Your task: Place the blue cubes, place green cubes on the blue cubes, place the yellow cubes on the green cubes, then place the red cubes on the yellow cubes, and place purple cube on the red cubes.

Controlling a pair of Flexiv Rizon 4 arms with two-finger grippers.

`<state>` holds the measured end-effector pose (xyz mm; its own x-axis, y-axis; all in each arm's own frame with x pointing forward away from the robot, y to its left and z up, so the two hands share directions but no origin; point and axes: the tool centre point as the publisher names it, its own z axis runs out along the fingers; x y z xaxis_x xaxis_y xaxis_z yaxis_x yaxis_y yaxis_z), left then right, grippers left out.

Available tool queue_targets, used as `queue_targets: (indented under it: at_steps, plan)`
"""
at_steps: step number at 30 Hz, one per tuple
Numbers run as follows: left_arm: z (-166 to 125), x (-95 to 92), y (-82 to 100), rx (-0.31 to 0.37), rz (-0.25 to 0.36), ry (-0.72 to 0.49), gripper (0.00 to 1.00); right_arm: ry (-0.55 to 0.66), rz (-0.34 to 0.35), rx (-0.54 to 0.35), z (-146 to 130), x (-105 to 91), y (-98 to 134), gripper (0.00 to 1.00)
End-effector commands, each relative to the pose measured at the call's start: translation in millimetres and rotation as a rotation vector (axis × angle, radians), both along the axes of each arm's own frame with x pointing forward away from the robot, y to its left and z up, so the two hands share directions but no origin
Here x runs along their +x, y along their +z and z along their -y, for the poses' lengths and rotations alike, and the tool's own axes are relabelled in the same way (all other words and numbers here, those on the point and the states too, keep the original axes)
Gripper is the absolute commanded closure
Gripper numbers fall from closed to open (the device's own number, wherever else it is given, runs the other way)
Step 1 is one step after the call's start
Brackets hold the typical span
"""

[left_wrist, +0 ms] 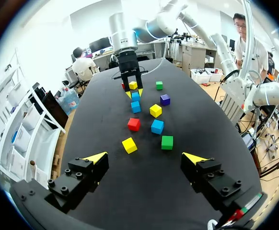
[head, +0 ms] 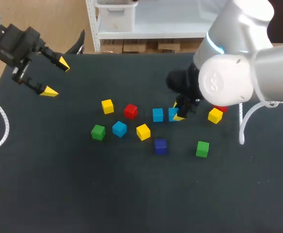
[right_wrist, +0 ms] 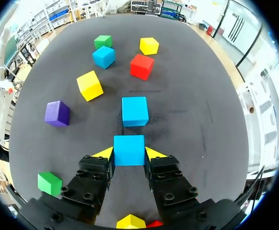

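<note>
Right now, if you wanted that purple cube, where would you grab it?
Probably from straight above, with fingers on two opposite side faces of the purple cube. It sits flat with its sides upright, and it stands apart from the nearest yellow cube, which leaves room.

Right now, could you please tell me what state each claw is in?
Left claw: open, holding nothing.
Right claw: closed on a blue cube.

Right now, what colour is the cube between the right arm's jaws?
Blue. The cube shows best in the right wrist view.
</note>
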<state>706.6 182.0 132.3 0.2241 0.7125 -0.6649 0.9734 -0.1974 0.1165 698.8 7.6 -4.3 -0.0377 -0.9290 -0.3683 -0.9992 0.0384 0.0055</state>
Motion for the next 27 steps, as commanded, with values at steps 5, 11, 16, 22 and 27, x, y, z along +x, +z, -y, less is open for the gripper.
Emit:
queue_targets:
  at_steps: [5,11,16,22,27]
  plan:
    - [-0.6,0.0,-0.8,-0.002,0.003,-0.001,0.0,0.0,-0.006,-0.007,-2.8,2.0,-4.0,1.0]
    - [-0.6,0.0,-0.8,-0.002,0.003,-0.001,0.0,0.001,-0.01,-0.011,-3.3,2.6,-6.2,1.0]
    - [-0.6,0.0,-0.8,-0.002,0.003,-0.001,0.0,0.005,-0.011,-0.014,-3.1,4.5,-7.0,1.0]
    - [-0.6,0.0,-0.8,-0.002,0.003,-0.001,0.0,0.011,-0.01,-0.016,-2.7,6.3,-7.2,1.0]
    - [-0.6,0.0,-0.8,-0.002,0.003,-0.001,0.0,0.013,-0.012,-0.017,-2.6,6.6,-8.1,1.0]
